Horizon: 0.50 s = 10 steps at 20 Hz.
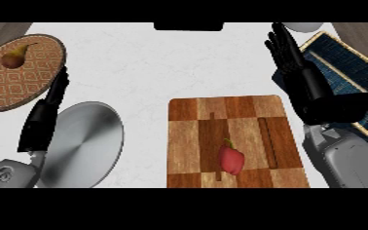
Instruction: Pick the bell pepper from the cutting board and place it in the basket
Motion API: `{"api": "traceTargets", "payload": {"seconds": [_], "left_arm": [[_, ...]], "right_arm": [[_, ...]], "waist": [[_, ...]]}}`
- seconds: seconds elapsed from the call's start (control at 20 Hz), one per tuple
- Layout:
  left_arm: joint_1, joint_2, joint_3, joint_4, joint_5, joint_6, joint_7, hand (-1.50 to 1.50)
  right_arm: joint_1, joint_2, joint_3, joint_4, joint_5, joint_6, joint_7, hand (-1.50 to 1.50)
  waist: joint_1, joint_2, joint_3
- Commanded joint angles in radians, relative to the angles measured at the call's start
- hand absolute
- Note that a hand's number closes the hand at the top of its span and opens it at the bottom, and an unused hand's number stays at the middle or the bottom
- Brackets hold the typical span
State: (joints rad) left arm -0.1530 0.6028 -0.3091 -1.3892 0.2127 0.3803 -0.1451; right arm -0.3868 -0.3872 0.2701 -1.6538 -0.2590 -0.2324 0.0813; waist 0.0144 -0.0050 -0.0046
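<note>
A red bell pepper with a green stem lies near the front of the checkered wooden cutting board. A dark blue basket with a tan rim sits at the right edge, partly hidden by my right hand. My right hand hovers open beyond the board's far right corner, fingers straight and pointing away, well beyond the pepper. At the left edge, my left hand rests open, holding nothing.
A round patterned mat at the far left carries a brown pear. A grey metal plate lies at the front left. A white object and a dark slot sit at the back edge.
</note>
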Motion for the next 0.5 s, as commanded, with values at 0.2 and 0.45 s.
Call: {"api": "traceTargets", "payload": {"seconds": [0.2,0.45], "left_arm": [[-0.066,-0.008,0.130,0.068,0.166,-0.138,0.164,0.00],[-0.071,-0.066,0.082,0.056,0.201,-0.150,0.226,0.00]], "right_arm": [[-0.100,-0.040,-0.113,-0.007,-0.015,0.108,-0.095,1.50],[-0.094,-0.146,0.286,-0.058,0.441,0.166,-0.149,-1.50]], "waist": [[-0.015,0.007,0.005],[-0.005,0.005,-0.001]]}}
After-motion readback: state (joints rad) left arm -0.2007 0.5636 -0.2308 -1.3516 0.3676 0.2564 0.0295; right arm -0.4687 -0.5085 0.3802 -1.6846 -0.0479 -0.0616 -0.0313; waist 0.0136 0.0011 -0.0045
